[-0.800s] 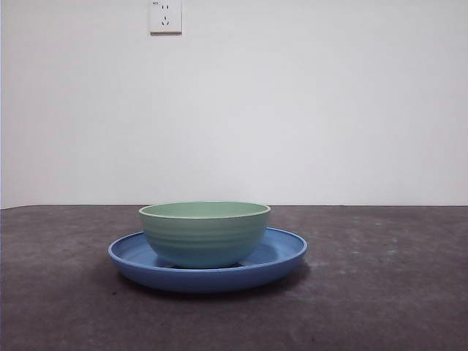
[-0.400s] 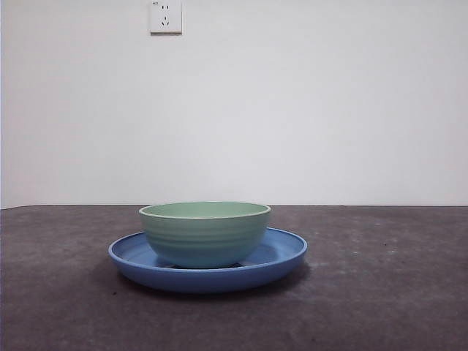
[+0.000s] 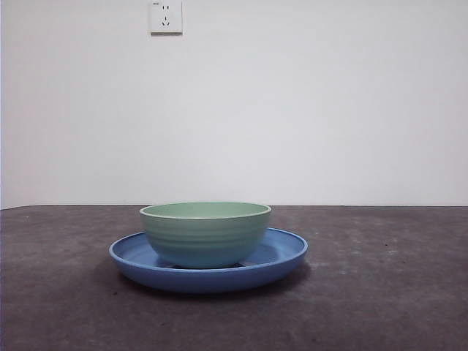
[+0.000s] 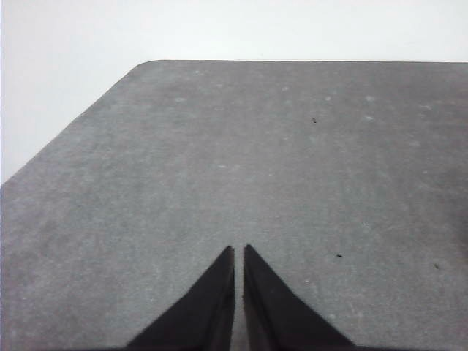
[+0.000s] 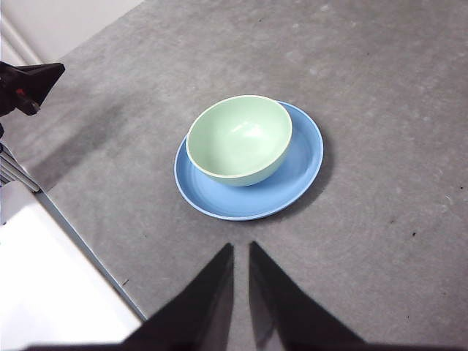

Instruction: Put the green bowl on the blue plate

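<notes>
The green bowl (image 3: 205,234) stands upright inside the blue plate (image 3: 281,257) on the dark table; the right wrist view shows the bowl (image 5: 239,139) resting toward one side of the plate (image 5: 300,172). My right gripper (image 5: 240,252) is shut and empty, hanging well above and back from the plate. My left gripper (image 4: 238,252) is shut too, over bare table, with neither bowl nor plate in its view. Neither gripper appears in the front view.
The grey table (image 3: 380,292) runs to a white wall with a power socket (image 3: 166,16). The table's rounded corner (image 4: 146,66) shows in the left wrist view. My dark left gripper shows over the table in the right wrist view.
</notes>
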Available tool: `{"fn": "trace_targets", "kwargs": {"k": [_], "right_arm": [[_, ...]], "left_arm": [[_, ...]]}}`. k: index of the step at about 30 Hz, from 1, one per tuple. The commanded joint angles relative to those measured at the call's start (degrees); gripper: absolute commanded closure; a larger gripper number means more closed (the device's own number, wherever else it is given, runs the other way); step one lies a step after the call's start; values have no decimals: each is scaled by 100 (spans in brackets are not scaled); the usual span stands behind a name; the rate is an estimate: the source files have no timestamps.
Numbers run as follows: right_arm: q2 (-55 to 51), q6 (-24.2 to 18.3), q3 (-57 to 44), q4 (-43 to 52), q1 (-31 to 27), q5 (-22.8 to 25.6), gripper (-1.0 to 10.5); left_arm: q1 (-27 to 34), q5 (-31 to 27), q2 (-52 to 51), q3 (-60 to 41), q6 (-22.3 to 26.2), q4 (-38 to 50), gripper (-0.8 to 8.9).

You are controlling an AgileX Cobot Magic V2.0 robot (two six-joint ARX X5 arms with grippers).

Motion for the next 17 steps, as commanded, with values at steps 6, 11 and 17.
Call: {"fn": "trace_targets", "kwargs": {"k": [6, 11, 17], "right_arm": [[22, 11, 44, 59, 26, -2, 915], [22, 11, 44, 59, 26, -2, 915], [22, 11, 44, 59, 26, -2, 915]], "left_arm": [[31, 627, -13, -151, -68, 48, 794], [28, 612, -15, -153, 227, 48, 794], [31, 612, -13, -153, 225, 50, 794]]}}
